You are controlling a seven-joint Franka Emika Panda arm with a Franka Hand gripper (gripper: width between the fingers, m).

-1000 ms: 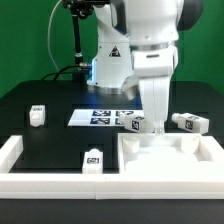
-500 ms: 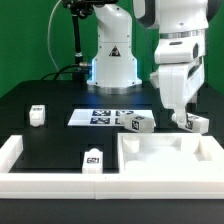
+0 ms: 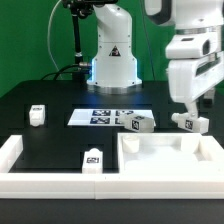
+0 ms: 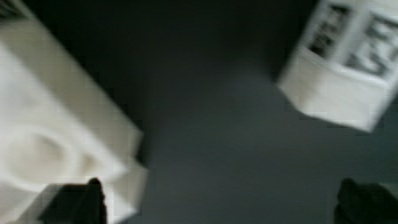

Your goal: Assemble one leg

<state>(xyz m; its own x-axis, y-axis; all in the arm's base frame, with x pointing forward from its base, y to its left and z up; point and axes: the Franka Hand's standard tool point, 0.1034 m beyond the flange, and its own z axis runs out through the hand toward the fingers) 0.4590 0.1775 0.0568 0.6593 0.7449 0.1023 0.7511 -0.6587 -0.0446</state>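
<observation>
Several small white tagged legs lie on the black table: one at the exterior view's left, one in front, one behind the tabletop, one at the right. The large white tray-like tabletop sits at the front right. My gripper hangs just above the right leg, apart from it. In the wrist view the gripper is open and empty, its dark fingertips wide apart. The leg and a tabletop corner show blurred.
The marker board lies flat in the middle, in front of the robot base. A low white raised border runs along the table's front left. A green wall stands behind.
My arm has swung toward the exterior view's right, from over the leg behind the tabletop to above the rightmost leg. The legs and tabletop have not moved.
</observation>
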